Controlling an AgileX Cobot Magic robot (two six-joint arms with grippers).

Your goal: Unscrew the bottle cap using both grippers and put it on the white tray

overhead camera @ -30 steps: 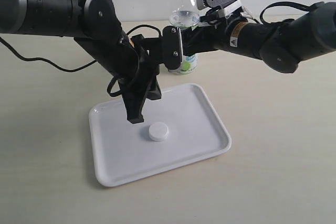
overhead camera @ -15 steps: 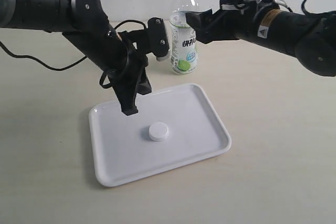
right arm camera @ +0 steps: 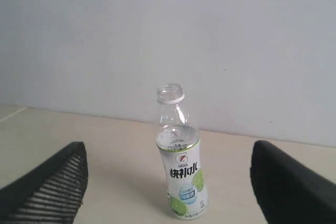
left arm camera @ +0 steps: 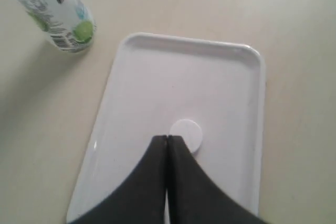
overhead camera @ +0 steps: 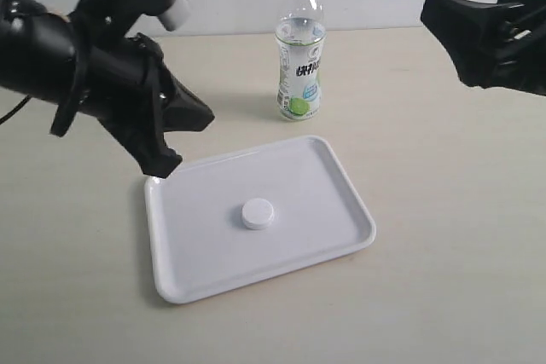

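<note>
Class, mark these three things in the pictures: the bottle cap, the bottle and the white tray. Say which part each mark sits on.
bottle cap [overhead camera: 258, 214]: exterior view, the middle of its flat top.
bottle [overhead camera: 300, 74]: exterior view, on the label.
white tray [overhead camera: 192, 240]: exterior view, bare floor of the tray beside the cap.

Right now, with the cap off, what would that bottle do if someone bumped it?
The bottle is tall on a narrow base, so it would probably tip rather than slide. It looks mostly full of water, so it is likely heavy for its size, and with its neck open it could spill.
</note>
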